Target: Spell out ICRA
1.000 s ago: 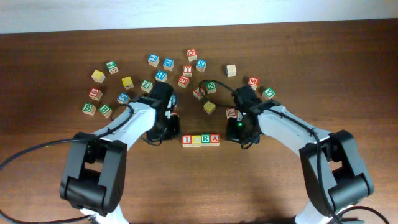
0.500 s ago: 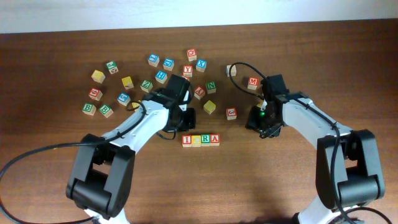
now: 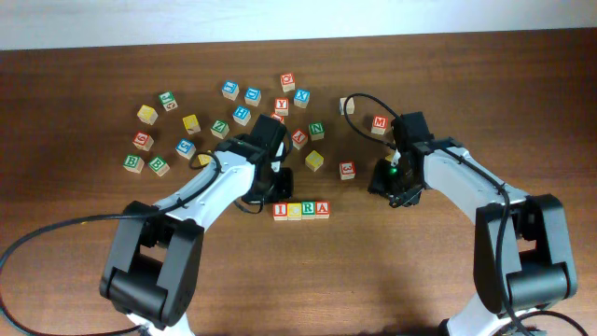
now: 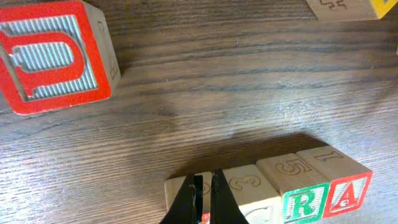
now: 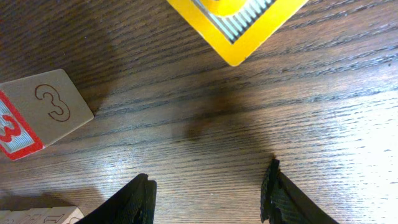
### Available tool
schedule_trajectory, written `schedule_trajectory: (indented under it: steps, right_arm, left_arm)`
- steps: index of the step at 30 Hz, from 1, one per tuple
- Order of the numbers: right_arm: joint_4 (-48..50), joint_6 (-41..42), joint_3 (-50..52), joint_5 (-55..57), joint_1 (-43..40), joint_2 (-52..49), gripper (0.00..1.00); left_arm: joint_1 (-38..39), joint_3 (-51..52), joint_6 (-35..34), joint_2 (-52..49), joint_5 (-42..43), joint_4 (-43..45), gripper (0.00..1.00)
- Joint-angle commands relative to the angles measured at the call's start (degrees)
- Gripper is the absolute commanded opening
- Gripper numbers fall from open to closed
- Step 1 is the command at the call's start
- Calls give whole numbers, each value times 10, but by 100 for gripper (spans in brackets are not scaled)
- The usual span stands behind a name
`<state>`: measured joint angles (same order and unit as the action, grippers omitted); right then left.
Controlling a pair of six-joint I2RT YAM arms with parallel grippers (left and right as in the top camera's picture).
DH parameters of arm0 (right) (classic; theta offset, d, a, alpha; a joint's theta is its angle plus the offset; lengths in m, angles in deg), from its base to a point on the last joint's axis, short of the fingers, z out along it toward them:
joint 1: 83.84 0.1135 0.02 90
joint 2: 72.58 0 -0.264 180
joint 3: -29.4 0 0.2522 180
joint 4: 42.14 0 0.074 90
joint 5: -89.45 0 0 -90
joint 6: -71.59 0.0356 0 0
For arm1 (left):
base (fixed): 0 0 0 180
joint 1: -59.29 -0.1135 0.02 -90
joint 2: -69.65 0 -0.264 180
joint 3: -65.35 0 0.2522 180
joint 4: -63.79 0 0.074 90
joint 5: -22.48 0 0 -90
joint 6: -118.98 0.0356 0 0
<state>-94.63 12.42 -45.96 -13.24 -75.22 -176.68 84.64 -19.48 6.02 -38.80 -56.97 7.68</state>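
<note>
The four lettered cubes point(image 3: 301, 210) lie touching in a row reading ICRA, so the spelling looks done. The left gripper point(image 4: 202, 193), closed and empty, hangs at the row's I end; the right gripper point(image 5: 208, 174) is open, empty. Next: lift clear without nudging the row

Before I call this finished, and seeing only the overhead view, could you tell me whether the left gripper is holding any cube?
Observer: No; the overhead view shows the left gripper shut on nothing, at the left end of the ICRA row.
Operator: And the other one?
Observer: The right gripper is open over bare table, nothing inside it.
Operator: Anything close by?
Observer: A red cube lies apart from it, to its left.
</note>
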Motion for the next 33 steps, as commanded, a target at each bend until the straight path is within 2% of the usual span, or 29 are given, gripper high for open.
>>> schedule_trajectory:
  steps: [1, 28, 33]
  right_arm:
    - [-1, -4, 10, 14, -4, -12, 49]
    - [-1, -4, 11, 13, -4, -12, 49]
    - [-2, -4, 11, 13, -3, -12, 49]
  left_arm:
    - [5, -4, 1, -3, 6, -2, 0]
    - [5, -4, 1, -3, 13, -8, 0]
    - [3, -5, 1, -3, 9, 17, 0]
